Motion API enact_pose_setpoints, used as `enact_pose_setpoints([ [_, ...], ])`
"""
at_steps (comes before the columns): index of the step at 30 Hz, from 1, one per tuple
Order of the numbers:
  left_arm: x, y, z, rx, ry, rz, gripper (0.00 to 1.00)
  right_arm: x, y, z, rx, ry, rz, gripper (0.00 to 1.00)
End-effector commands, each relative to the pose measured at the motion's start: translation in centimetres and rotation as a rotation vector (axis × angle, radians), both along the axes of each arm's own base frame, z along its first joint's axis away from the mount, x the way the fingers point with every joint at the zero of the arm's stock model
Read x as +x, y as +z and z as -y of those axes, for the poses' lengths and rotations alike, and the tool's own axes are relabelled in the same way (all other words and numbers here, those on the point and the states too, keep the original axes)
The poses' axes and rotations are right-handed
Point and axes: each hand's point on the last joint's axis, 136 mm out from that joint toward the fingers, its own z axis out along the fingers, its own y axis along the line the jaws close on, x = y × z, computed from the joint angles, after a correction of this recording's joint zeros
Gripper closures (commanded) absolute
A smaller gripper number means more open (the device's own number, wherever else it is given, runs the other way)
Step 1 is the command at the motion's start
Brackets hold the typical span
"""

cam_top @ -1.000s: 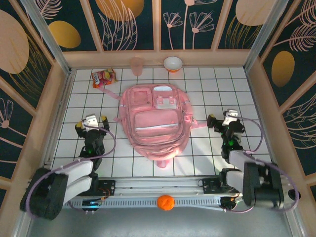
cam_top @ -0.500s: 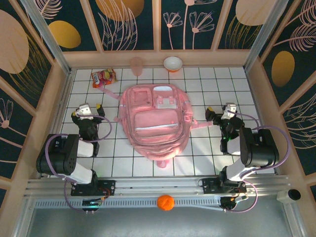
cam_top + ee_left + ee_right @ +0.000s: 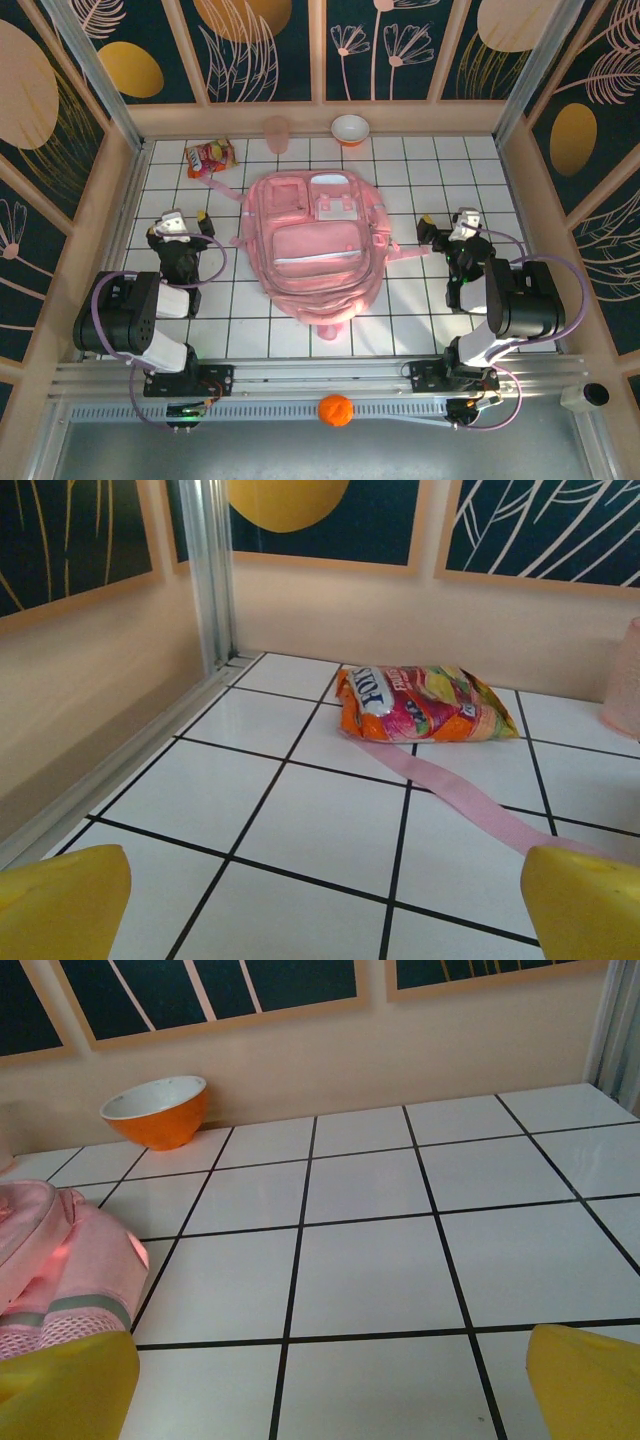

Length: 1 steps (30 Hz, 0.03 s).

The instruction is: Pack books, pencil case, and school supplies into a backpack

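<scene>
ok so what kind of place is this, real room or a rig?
Looks like an enclosed robot test cell, not a real room: a white grid-tiled table boxed in by leaf-print wall panels, with staged props, a pink backpack and snack packet.

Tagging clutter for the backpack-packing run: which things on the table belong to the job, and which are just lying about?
Job:
- large soft pink backpack, lying flat mid-table

Lying about:
- red-and-yellow printed snack packet
- pale pink cup
- orange bowl with white inside
- orange ball on the front rail
</scene>
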Motion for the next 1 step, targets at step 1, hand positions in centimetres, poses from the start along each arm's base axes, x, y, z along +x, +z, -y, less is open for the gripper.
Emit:
enact_pose_setpoints([
  [1,0.40,0.56,0.35,-0.008,-0.027,0.017,0.01,0.34,0.92,0.32,0.004,-0.019,0.036,0.01],
])
